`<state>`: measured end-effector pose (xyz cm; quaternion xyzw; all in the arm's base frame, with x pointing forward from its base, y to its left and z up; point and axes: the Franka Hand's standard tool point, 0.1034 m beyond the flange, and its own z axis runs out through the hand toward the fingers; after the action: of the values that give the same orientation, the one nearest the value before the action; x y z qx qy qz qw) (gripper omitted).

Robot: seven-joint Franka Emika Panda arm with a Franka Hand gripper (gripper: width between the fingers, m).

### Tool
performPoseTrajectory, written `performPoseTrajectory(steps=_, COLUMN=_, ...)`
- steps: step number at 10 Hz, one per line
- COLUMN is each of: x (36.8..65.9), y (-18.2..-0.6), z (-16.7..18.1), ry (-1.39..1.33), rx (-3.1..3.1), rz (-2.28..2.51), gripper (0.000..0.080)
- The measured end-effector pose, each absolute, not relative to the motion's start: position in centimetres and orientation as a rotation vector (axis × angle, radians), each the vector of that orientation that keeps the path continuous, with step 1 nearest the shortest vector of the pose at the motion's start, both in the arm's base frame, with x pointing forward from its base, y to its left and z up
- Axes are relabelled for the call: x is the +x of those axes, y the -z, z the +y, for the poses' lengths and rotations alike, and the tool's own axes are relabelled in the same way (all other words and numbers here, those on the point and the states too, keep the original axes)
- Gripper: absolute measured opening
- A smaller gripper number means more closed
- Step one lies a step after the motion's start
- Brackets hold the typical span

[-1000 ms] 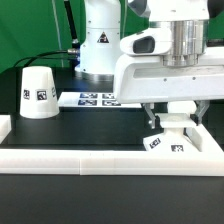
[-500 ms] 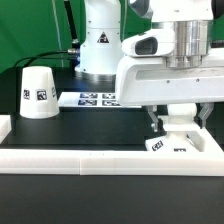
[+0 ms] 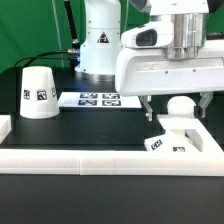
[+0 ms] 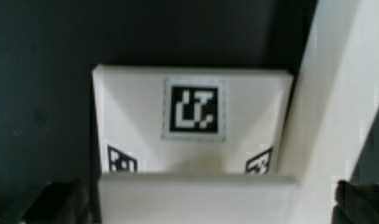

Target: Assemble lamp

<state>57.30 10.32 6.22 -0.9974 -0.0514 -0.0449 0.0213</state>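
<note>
The white blocky lamp base (image 3: 166,141) stands at the exterior view's right, against the white rail, with tags on its front. The round white bulb (image 3: 180,106) sits on top of the base. My gripper (image 3: 178,104) hangs over it with its fingers spread wide on either side of the bulb, not touching it. In the wrist view the base (image 4: 195,107) shows its tag, and its flat top (image 4: 200,198) lies between the dark fingertips (image 4: 58,202) of my open gripper (image 4: 207,202). The tapered shade (image 3: 38,92) stands at the exterior view's left.
The marker board (image 3: 98,99) lies flat behind the black mat. The long white rail border (image 3: 90,156) runs along the front and turns up both sides. The arm's white pedestal (image 3: 98,45) stands at the back.
The fingers have spread apart from the bulb and the gripper has risen a little. The bulb now shows free on the base.
</note>
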Motion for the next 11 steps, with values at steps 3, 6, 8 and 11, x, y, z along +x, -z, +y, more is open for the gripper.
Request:
performPoseTrajectory(steps=3, x=53.4, y=-6.6, z=10.7, ry=0.121, rx=-3.091, rz=-0.2, gripper=0.0698)
performPoseTrajectory(steps=6, x=49.6, y=-7.6, z=11.7, ry=0.092, rx=-3.092, rz=-0.251, gripper=0.0698)
performPoseTrajectory(steps=8, x=48.2, y=-7.5, z=13.1, ry=0.075, rx=-3.088, rz=-0.278, gripper=0.0698)
performPoseTrajectory(steps=11, x=47.0, y=-7.0, z=15.3, ry=0.055, rx=-3.083, rz=-0.304, gripper=0.0698)
